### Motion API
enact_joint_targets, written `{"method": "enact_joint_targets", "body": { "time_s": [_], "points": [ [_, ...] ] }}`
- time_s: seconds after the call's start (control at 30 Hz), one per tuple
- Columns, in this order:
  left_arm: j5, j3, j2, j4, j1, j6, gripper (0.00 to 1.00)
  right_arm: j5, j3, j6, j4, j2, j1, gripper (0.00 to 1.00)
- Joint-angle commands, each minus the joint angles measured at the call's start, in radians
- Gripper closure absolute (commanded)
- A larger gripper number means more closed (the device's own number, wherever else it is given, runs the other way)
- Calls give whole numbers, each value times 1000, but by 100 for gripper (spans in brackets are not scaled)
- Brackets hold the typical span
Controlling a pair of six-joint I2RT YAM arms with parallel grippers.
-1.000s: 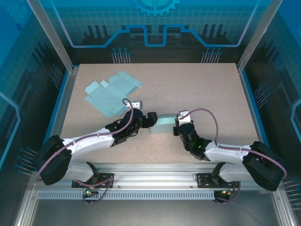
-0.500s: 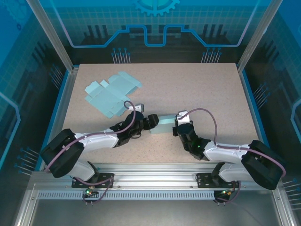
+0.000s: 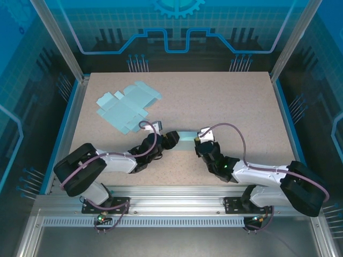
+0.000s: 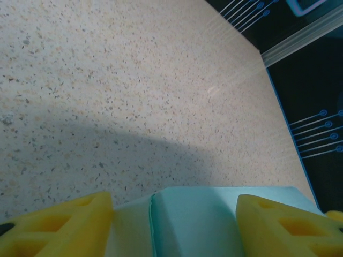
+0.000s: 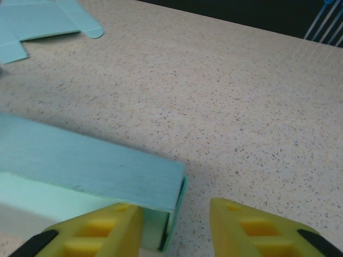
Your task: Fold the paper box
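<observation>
Low in the top view, the two arms reach in from the bottom corners and meet at the folded paper box (image 3: 187,138), which lies on the table (image 3: 230,101) just below centre. The left gripper (image 3: 173,140) straddles the box's left end, with yellow fingers (image 4: 59,222) on either side; I cannot tell whether they pinch it. The right gripper (image 3: 199,143) stands with its jaws apart at the box's right end, gripping nothing. Farther back, at upper left, lies a flat unfolded sheet (image 3: 127,104).
</observation>
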Motion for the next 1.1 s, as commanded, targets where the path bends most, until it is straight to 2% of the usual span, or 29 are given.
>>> {"method": "enact_joint_targets", "body": {
  "time_s": [0.0, 0.23, 0.33, 0.4, 0.5, 0.73, 0.83, 0.93, 1.0, 1.07],
  "points": [
    [-32, -66, 83, -32, -22, 17, 39, -76, 39, 6, -119, -66, 37, 56],
    [-55, -90, 139, 67, -32, 27, 43, -129, 87, 90, -306, -246, 27, 42],
    [-60, -91, 140, 67, -36, 36, 43, -204, 169, 225, -484, -265, -60, 38],
    [-65, -92, 138, 62, -36, 39, 43, -331, 218, 302, -564, -246, -160, 38],
    [-65, -94, 139, 62, -39, 40, 43, -517, 247, 339, -558, -195, -266, 38],
    [-72, -92, 134, 58, -41, 41, 43, -700, 297, 354, -537, -44, -372, 38],
    [-76, -95, 132, 55, -41, 41, 43, -745, 280, 362, -511, 13, -397, 41],
    [-76, -102, 131, 55, -42, 34, 44, -772, 235, 373, -462, 34, -407, 52],
    [-74, -106, 131, 59, -41, 32, 50, -787, 198, 388, -428, 31, -413, 58],
    [-74, -113, 131, 62, -42, 27, 60, -802, 157, 404, -391, 23, -425, 63]
  ]
}}
